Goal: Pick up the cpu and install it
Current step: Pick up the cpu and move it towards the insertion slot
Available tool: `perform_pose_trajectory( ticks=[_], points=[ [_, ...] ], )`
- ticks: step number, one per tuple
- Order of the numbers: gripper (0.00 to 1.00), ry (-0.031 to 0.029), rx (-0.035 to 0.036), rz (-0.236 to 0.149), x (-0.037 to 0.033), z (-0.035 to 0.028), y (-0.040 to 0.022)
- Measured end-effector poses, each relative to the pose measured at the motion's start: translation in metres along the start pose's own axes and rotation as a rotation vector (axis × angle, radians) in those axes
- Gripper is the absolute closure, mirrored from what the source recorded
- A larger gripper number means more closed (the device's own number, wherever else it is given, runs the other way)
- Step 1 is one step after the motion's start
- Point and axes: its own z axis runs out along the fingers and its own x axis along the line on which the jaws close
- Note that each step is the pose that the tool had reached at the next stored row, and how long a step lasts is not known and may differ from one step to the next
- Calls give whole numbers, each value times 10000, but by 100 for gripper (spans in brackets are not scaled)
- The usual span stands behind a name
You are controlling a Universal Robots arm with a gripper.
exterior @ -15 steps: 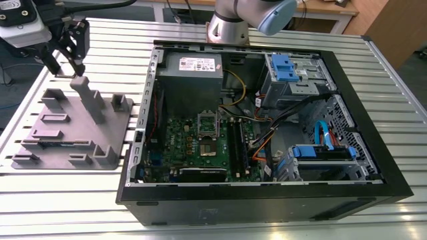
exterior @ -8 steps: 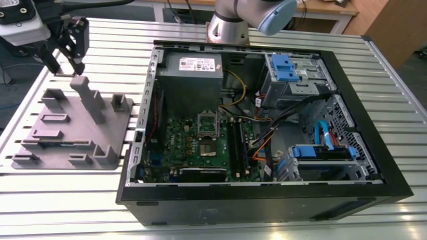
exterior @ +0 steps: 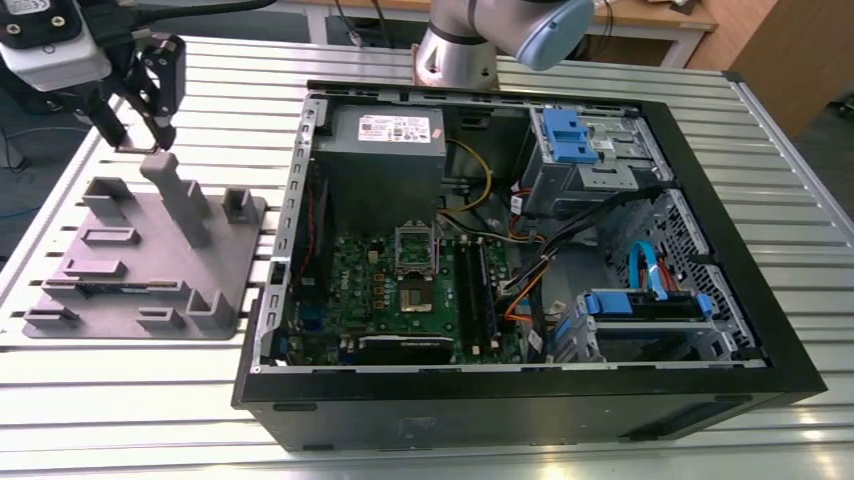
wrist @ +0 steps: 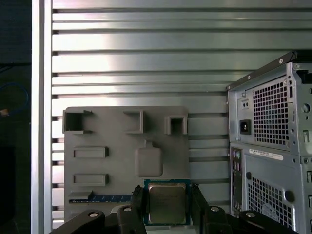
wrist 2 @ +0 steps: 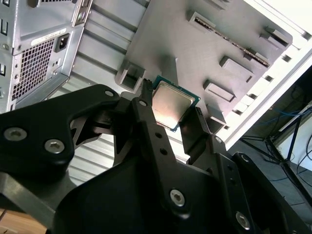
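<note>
The cpu [wrist 2: 171,101] is a small square chip with a silvery-beige lid and a green rim. It sits between the two black fingers of my gripper [wrist 2: 168,109], which is shut on it; the cpu [wrist: 167,201] shows the same way in the first wrist view. In the exterior view my gripper [exterior: 139,135] hangs at the far left, above the back edge of the grey parts fixture [exterior: 147,250] and off its surface. The motherboard's socket [exterior: 418,298] lies inside the open computer case [exterior: 534,270], with its dark metal frame [exterior: 415,248] raised.
A green memory stick [wrist: 100,198] lies in a slot of the fixture [wrist: 117,146]. Grey upright posts [exterior: 180,195] rise from the fixture under the gripper. The case's wall [exterior: 300,190] stands between fixture and motherboard. Cables [exterior: 561,235] and blue drive bays [exterior: 581,135] fill the case's right side.
</note>
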Motion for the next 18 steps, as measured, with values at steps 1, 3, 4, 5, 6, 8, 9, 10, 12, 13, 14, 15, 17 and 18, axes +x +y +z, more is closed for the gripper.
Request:
perform_pose_trajectory(
  ticks=[1, 3, 4, 5, 6, 8, 9, 10, 12, 13, 14, 15, 17, 18],
  points=[
    [53, 0, 0, 0, -19, 1, 1],
    [53, 0, 0, 0, -64, 2, 2],
    [53, 0, 0, 0, -90, 3, 3],
    [53, 0, 0, 0, -117, 3, 4],
    [53, 0, 0, 0, -146, 4, 5],
    [53, 0, 0, -1, -213, 6, 8],
    [53, -1, 0, -1, -247, 7, 9],
    [53, 0, 0, -1, -282, 8, 10],
    [53, 0, 0, 0, -356, 10, 13],
    [53, 0, 0, 0, -398, 11, 15],
    [53, 0, 0, -1, -436, 12, 16],
    [53, -1, 0, -1, -475, 14, 18],
    [53, 0, 0, 0, -549, 15, 21],
    [53, 0, 0, 1, -585, 16, 22]
  ],
)
